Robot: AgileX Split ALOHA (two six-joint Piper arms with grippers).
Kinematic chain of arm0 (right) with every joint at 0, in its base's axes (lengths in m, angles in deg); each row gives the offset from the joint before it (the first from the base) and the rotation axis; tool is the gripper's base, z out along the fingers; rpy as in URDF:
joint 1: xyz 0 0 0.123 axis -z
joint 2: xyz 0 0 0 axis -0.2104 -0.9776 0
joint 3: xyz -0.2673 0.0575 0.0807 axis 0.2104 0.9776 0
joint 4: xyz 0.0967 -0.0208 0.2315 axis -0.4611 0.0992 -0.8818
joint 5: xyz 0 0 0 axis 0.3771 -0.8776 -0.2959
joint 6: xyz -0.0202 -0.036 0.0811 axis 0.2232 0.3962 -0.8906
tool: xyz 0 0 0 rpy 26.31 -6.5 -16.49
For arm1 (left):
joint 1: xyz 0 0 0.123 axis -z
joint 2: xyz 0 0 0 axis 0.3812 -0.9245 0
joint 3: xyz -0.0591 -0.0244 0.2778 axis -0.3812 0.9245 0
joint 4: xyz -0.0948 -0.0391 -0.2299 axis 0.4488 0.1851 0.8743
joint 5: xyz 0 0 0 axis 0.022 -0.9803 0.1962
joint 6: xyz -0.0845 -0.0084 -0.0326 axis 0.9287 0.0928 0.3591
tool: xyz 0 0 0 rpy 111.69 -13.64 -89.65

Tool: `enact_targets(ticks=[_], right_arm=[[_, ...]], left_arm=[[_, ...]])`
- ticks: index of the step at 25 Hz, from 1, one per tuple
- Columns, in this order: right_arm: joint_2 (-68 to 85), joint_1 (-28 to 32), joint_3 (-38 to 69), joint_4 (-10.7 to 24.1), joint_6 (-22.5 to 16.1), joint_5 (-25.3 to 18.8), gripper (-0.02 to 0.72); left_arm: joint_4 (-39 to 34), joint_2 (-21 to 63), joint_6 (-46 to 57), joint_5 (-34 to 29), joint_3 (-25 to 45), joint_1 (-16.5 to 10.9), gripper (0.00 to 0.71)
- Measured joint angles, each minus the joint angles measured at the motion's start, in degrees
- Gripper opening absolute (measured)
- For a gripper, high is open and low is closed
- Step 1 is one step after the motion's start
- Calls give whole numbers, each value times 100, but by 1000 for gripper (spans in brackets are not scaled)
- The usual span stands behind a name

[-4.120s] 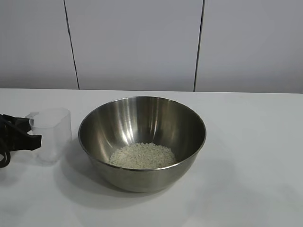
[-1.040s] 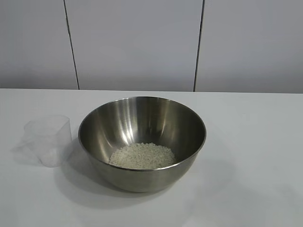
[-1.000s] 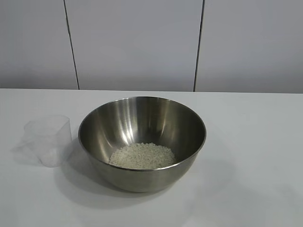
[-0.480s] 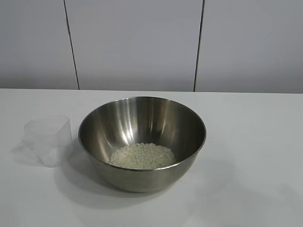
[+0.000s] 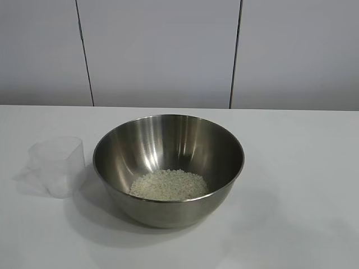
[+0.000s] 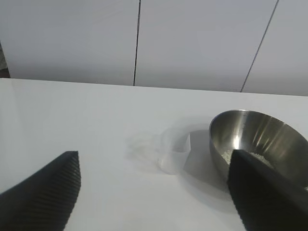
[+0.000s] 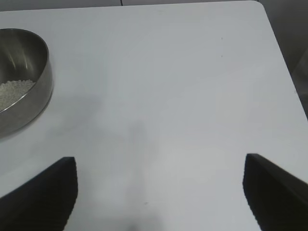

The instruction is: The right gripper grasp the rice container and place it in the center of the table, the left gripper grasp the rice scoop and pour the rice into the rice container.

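Note:
The steel rice container stands in the middle of the white table with a heap of rice in its bottom. The clear rice scoop stands upright and empty just left of it. Neither gripper shows in the exterior view. In the left wrist view my left gripper is open and empty, well back from the scoop and the bowl. In the right wrist view my right gripper is open and empty over bare table, with the bowl off to one side.
A white panelled wall closes the far side of the table. The table's edge and corner show in the right wrist view.
About four seconds ago my left gripper was at the scoop at the exterior view's left edge; it has since let go and left that view. Nothing has moved in the last second.

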Motion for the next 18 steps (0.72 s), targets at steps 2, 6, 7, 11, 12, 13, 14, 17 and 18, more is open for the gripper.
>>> enact_targets(ticks=[2, 6, 7, 11, 12, 13, 14, 17, 18], right_arm=[[0, 0, 0, 0, 0, 0, 639], [0, 0, 0, 0, 0, 0, 639], [0, 0, 0, 0, 0, 0, 639], [0, 0, 0, 0, 0, 0, 639], [0, 0, 0, 0, 0, 0, 639], [0, 0, 0, 0, 0, 0, 639], [0, 0, 0, 0, 0, 0, 639], [0, 0, 0, 0, 0, 0, 639], [0, 0, 0, 0, 0, 0, 639]], left_arm=[[-101, 0, 24, -387, 38, 0, 605], [-243, 0, 22, -628, 55, 0, 605], [-284, 0, 18, -628, 87, 0, 605], [-448, 0, 9, -654, 372, 0, 605], [-448, 0, 9, -674, 448, 0, 605], [-448, 0, 9, -674, 514, 0, 605], [-448, 0, 9, -674, 549, 0, 605], [-501, 0, 9, -643, 603, 0, 605], [-501, 0, 9, -631, 603, 0, 605]])
